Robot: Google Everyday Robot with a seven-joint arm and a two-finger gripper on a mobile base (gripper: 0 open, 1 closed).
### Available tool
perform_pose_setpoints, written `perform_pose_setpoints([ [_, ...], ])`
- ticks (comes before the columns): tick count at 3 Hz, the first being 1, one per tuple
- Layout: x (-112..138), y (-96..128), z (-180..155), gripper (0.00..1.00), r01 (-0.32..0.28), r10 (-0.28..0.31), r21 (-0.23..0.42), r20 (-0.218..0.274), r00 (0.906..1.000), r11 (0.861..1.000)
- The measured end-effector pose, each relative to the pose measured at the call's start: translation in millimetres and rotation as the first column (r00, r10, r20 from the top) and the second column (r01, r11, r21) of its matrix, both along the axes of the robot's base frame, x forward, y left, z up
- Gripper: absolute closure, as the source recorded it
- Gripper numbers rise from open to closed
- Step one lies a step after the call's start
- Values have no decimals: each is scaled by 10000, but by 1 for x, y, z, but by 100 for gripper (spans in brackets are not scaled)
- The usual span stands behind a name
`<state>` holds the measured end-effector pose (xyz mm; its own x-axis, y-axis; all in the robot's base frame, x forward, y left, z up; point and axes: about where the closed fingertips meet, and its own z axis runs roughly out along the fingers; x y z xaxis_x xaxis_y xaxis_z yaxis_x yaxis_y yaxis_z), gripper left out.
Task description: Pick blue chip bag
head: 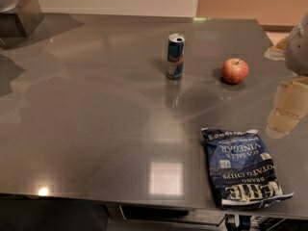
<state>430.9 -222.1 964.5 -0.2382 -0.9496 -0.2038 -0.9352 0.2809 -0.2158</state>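
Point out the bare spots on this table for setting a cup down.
Widest: the left half, from the can to the dark block. Also between can and blue chip bag. Crowded on the right: apple, bag, tool at the edge.

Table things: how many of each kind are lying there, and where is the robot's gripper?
Blue chip bag: 1
Blue-and-silver drink can: 1
Red apple: 1
Total: 3
The gripper is at the right edge of the view, touching none.

blue chip bag (245, 170), lying flat, lower right; gripper (299, 44), right edge
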Motion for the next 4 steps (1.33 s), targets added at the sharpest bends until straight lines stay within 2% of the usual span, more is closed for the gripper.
perform_pose_setpoints([
  [2, -16, -11, -41, 0, 7, 18, 279, -916, 9958, 9996],
  [4, -26, -5, -86, 0, -73, 207, 723, -1852, 9825, 9974],
])
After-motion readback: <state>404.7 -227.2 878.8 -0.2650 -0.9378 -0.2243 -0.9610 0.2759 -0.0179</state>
